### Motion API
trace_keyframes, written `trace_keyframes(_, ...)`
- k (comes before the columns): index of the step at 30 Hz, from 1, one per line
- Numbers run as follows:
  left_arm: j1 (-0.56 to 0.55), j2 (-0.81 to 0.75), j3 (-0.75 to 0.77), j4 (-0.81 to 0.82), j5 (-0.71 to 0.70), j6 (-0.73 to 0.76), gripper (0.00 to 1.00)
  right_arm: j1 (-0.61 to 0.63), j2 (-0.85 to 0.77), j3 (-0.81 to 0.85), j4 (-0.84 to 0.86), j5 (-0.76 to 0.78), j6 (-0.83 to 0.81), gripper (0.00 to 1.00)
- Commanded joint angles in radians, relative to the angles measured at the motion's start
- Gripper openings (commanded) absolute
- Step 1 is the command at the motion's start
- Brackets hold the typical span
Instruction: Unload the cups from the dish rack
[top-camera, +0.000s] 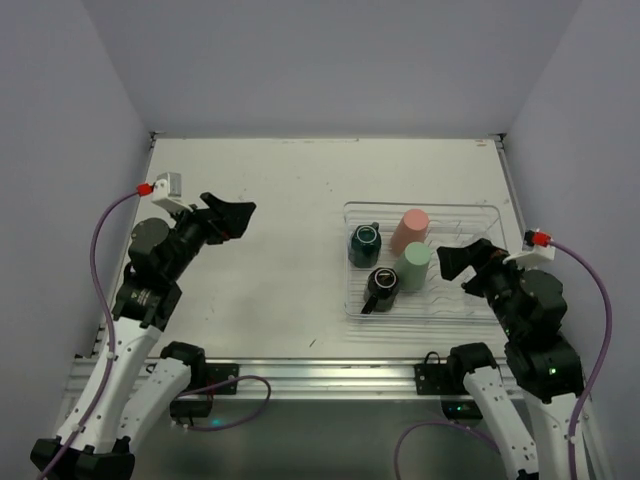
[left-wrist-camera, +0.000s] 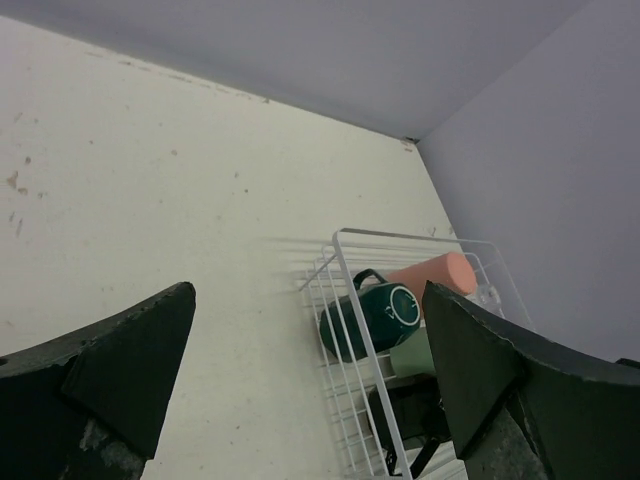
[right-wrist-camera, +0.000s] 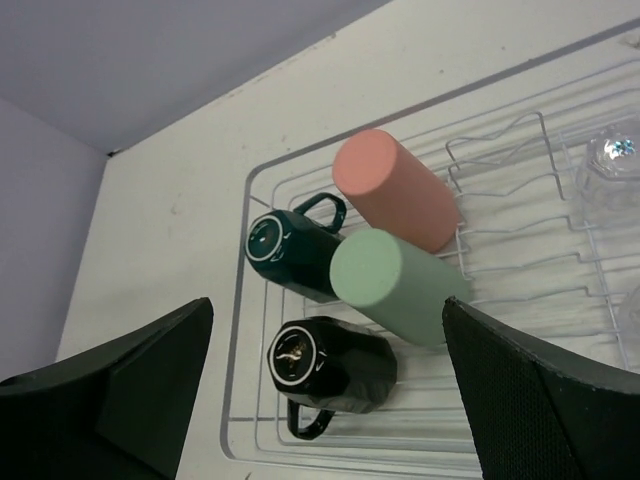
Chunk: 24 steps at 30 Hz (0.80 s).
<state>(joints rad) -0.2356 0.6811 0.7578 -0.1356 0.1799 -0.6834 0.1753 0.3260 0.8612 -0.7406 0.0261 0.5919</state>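
The dish rack (top-camera: 440, 206) sits at 3 o'clock on the surface (top-camera: 280, 190), near its edge, and holds a pink tumbler (top-camera: 409, 230), green tumbler (top-camera: 412, 266), teal mug (top-camera: 364, 244) and black mug (top-camera: 382, 288). The right jaws, apart, hover over the rack's 3 o'clock side. The left jaws, apart, hang over bare surface at 9 o'clock.

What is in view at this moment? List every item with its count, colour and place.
table: one, off-white with scuffs, fills the work area.
dish rack: one, see-through with thin dividers, on the right half of the table.
pink tumbler: one, pink, far middle of the rack.
pale green tumbler: one, pale green, just nearer than the pink one.
teal mug: one, dark teal with a handle, far left of the rack.
black mug: one, black with a handle, near left of the rack.
clear glass: at least one, clear, right part of the rack.
left gripper: one, black, open, above bare table left of the rack.
right gripper: one, black, open, over the rack's right side.
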Motion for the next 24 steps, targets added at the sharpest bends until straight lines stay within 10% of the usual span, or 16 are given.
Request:
trace_keyframes(1,0.009,0.005,0.035,-0.065,-0.013,0.036,1.00,-0.003,0.071,0.044,-0.074,0.052,-0.021,0.99)
trace_keyframes(8,0.009,0.055,0.035,-0.073,0.024,0.042,1.00,-0.005,0.041,0.007,0.047,-0.173,0.023,0.99)
trace_keyframes(24,0.009,0.140,0.071,-0.156,0.023,0.070,1.00,0.058,0.527,0.228,-0.197,0.046,-0.037,0.99)
